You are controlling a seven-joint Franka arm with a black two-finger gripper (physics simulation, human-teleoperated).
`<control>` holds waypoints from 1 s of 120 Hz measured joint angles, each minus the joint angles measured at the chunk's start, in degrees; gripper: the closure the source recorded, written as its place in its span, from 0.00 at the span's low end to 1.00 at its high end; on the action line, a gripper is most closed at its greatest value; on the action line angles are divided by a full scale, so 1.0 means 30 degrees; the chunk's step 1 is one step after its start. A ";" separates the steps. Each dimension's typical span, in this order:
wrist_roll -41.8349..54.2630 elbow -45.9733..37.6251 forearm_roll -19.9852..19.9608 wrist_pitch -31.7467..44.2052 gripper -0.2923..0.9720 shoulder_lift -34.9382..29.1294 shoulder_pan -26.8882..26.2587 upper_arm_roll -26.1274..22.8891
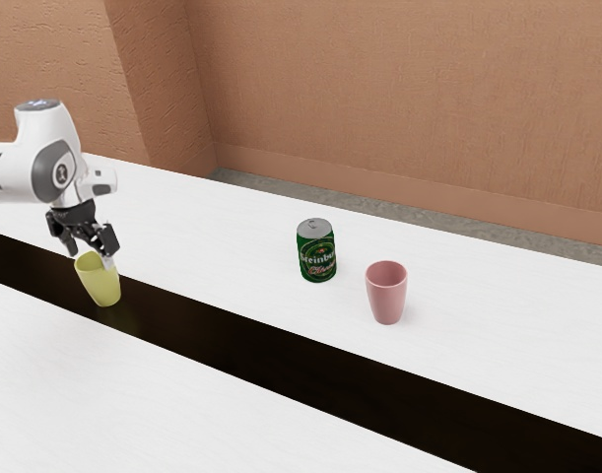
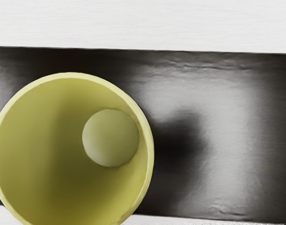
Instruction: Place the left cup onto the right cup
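A: While the arm [image 1: 42,163] is reaching in from the exterior view's left, what is the hand [image 1: 92,252] doing?

B: It is reaching for the yellow-green cup [image 1: 100,281], with its fingers open. The cup is just below the hand and leaning slightly.

A: Where is that cup?

B: It is showing against the dark band [image 1: 281,345] that is running across the white tabletop [image 1: 478,296]. I cannot tell whether its base is touching the surface. The wrist view is looking straight down into the cup [image 2: 49,154], with the dark band [image 2: 217,117] lying beside it.

A: And the other cup?

B: The pink cup [image 1: 386,292] is standing upright on the white part, well apart toward the exterior view's right. A green Steinburg can [image 1: 317,251] is standing between the two cups, near the pink one and not touching it.
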 joint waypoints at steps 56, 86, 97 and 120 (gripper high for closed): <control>0.1395 0.1046 -0.0571 0.0132 0.23 0.1599 0.0062 -0.0531; 0.1817 0.1523 -0.0793 0.0157 0.23 0.2435 0.0215 -0.0570; 0.1933 0.1528 -0.0858 0.0278 0.24 0.2773 0.0300 -0.0570; 0.2128 0.1530 -0.1196 0.0550 0.41 0.3050 0.0386 -0.0570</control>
